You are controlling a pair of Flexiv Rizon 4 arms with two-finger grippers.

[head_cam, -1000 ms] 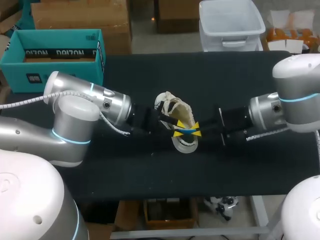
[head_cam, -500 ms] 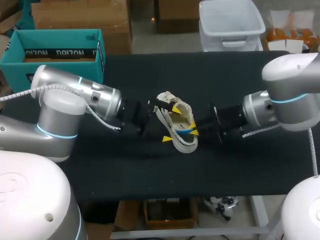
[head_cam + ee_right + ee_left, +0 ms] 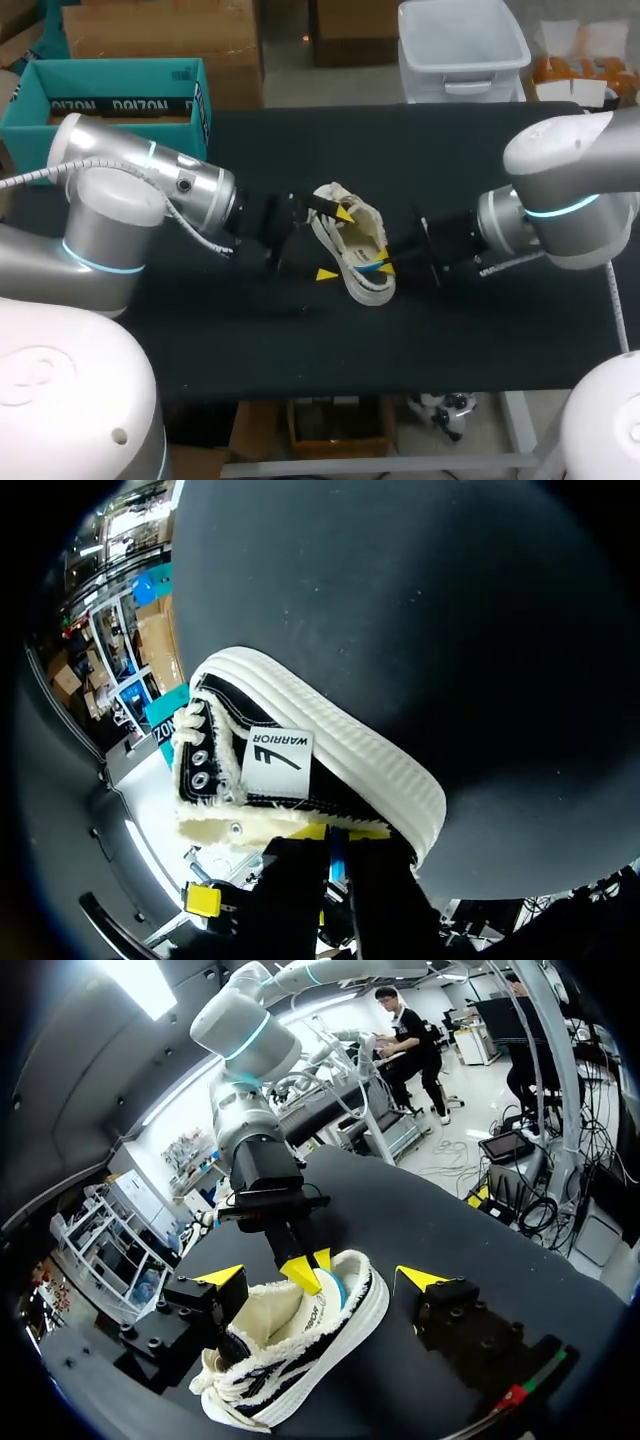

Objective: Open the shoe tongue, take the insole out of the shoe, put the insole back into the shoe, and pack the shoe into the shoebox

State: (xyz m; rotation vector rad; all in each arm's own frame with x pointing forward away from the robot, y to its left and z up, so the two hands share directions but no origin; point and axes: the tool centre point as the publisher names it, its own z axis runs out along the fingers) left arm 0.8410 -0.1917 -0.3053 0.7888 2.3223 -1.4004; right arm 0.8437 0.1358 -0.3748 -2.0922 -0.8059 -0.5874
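Shoe (image 3: 358,245) sits mid-worktop (image 3: 480,150), where the left claw (image 3: 335,243) has spread wide and drawn back left, now open astride it, while the right claw (image 3: 384,262) stays pinched on the blue insole (image 3: 372,264) at the heel. The insole is going back in. The teal shoebox (image 3: 110,110) waits at the far left.

Shoe (image 3: 352,240): black-and-white, fleece-lined, thick white sole, mid table (image 3: 480,150) (blue insole (image 3: 372,264) edge shows at opening). Teal shoebox (image 3: 120,112): open, far-left corner.
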